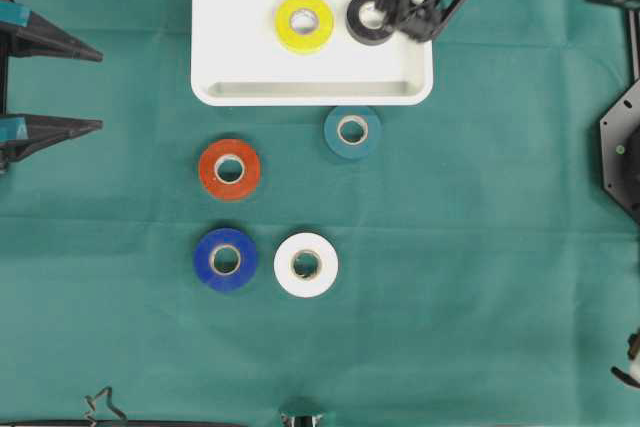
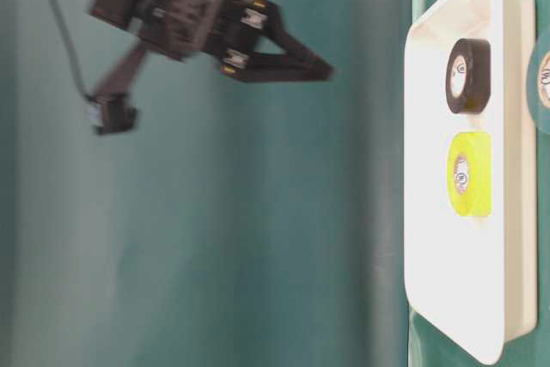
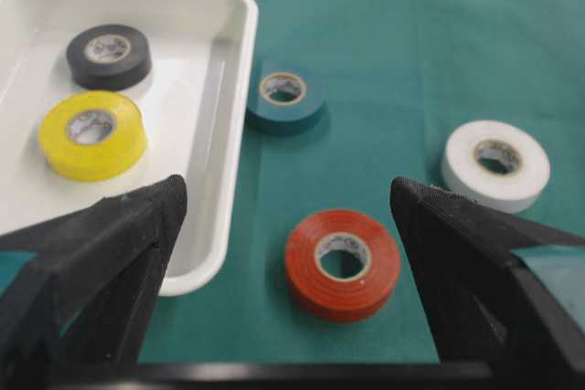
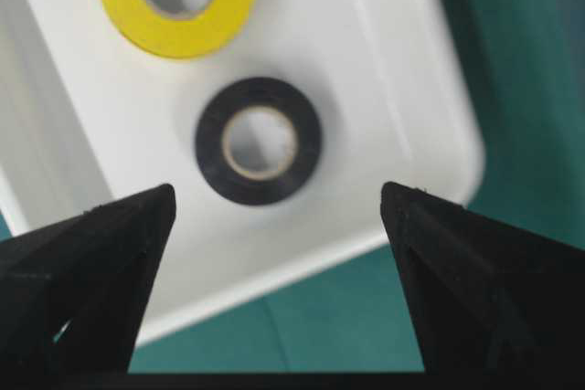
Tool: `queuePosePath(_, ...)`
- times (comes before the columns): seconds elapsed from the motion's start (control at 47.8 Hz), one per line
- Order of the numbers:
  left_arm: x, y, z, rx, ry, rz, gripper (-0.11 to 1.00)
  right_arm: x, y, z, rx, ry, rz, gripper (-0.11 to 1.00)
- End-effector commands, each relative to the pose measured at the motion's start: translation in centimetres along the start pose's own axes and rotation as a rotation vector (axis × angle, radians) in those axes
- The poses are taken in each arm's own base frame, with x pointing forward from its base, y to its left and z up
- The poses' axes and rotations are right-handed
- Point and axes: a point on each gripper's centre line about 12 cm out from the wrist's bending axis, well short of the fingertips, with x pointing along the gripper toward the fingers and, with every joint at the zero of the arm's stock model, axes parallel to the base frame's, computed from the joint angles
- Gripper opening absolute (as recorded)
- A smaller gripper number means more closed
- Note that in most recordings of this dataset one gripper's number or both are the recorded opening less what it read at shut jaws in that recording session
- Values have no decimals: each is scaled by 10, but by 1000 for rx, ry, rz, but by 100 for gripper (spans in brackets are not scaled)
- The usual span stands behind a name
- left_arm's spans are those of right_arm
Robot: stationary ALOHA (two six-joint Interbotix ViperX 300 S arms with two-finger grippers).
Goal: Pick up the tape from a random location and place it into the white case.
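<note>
The white case (image 1: 312,92) is a shallow tray with rounded corners and a raised rim, sitting flat on the green cloth at the far middle of the worktop. Two rolls lie flat inside it, side by side but apart: a yellow tape (image 1: 305,22) and a black tape (image 1: 368,18) nearer the case's right wall. Outside, a teal tape (image 1: 352,132) lies flat just beside the case's near rim. Further off lie a red tape (image 1: 229,169), a blue tape (image 1: 225,259) and a white tape (image 1: 306,264), the last two close together, all flat with cores up.
</note>
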Motion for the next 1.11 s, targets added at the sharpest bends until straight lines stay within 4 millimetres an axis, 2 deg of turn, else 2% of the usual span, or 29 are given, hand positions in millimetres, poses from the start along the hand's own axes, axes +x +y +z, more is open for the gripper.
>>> queuePosePath(0.0,1,0,4,-3,-12,-1,98,-33,-6,12,4,-67,-15,88)
queuePosePath(0.105,1,0,4,-2,-11,0,98,-43,-8,11,7,-82,-21,88)
queuePosePath(0.419,1,0,4,-3,-11,-1,98,-42,-3,10,2,-90,-6,88)
queuePosePath(0.544,1,0,5,-2,-14,-1,98,-44,22,10,-26,-113,46,88)
queuePosePath(0.858,1,0,4,-2,-12,-1,98,-57,104,-7,-142,-134,187,88)
queuePosePath(0.984,1,0,4,-2,-12,-1,98,-60,119,-10,-161,-144,215,88)
queuePosePath(1.088,1,0,4,-2,-12,-1,98,-62,121,-11,-167,-155,223,88)
